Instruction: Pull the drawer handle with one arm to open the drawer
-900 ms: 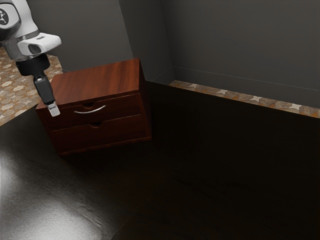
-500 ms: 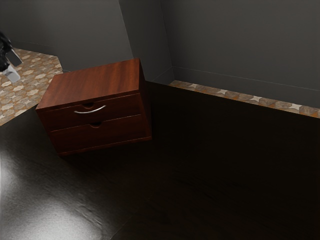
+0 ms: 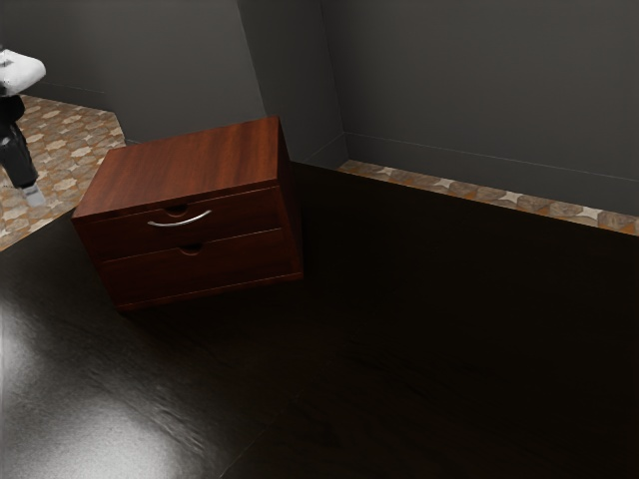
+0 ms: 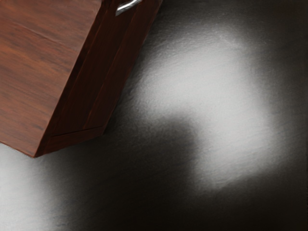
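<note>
A red-brown wooden cabinet with two drawers stands on the dark tabletop. The upper drawer carries a curved silver handle and sits flush with the front, as does the lower drawer. My gripper hangs at the exterior view's left edge, pointing down, well to the left of the cabinet and apart from the handle. From the wrist view I look down on the cabinet's top, its front face and one end of the handle.
Glossy dark tabletop spreads in front of and to the right of the cabinet, with bright reflections. Grey walls rise behind. Patterned tiles lie at the back left under my arm.
My arm has drawn away from the cabinet's left front corner to the exterior view's left edge. Since half a second ago it has come down a little. The drawers have not moved.
</note>
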Controlling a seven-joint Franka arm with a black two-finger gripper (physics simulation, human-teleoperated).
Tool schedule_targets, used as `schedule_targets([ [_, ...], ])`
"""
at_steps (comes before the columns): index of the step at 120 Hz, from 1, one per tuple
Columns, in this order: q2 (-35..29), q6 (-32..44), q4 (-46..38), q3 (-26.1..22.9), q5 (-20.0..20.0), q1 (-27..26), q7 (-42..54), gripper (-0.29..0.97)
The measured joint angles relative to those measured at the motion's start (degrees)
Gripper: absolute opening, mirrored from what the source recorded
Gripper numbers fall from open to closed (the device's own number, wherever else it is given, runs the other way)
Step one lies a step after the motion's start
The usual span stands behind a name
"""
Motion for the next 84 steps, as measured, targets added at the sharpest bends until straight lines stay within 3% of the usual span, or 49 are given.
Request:
schedule_targets([
  [27,2.3,0.8,-2.5,-1.4,-1.4,-4.9,0.8,0.68],
  [38,-1.1,1.7,-5.3,-1.7,-0.7,-6.5,1.1,0.68],
  [46,-10.0,5.5,-17.0,-4.0,1.1,-5.0,1.2,0.68],
  [56,-14.1,9.7,-22.7,-5.4,3.8,-2.1,1.5,0.68],
  [84,-9.2,16.8,-23.0,-5.8,8.0,0.7,3.5,0.68],
])
